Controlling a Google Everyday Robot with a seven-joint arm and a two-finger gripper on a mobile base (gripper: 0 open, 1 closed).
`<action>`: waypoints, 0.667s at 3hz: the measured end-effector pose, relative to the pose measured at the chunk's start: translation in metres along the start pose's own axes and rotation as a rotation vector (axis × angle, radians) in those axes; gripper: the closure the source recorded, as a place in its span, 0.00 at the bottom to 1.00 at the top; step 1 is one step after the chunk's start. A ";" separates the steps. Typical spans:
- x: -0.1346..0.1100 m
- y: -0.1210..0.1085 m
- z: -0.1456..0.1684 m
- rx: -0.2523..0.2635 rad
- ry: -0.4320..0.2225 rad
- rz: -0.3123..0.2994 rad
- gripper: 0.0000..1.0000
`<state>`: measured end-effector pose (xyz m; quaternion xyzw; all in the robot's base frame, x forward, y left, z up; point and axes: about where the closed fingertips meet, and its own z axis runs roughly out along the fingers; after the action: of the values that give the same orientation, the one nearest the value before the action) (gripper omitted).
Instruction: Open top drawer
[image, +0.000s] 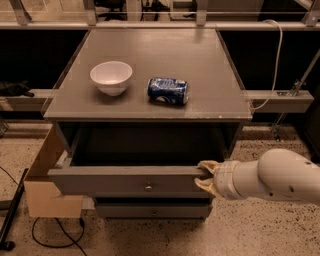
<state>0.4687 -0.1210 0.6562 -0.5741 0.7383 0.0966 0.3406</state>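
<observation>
The top drawer (130, 181) is pulled out. The gripper (204, 176) pinches the right end of its front, one finger (208, 165) above and one below.

Arm reaching in from the right, pincer low at centre-right.

The robot's single white arm enters from the right edge of the camera view, its thick rounded forearm lying nearly level and tapering through a ringed wrist cuff toward the left. At its end the pincer (204, 176) shows two pale, yellowish fingers (207, 165), one above the other: the upper finger sits a little higher, the lower one angles down beneath it. The fingers appear to stand slightly apart, with a narrow dark gap between their tips, though the dim light there makes the exact spread hard to judge.
</observation>
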 end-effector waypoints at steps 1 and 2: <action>-0.003 -0.001 -0.003 0.000 0.000 0.000 1.00; -0.003 -0.001 -0.003 0.000 0.000 0.000 0.82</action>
<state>0.4688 -0.1210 0.6608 -0.5741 0.7383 0.0966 0.3406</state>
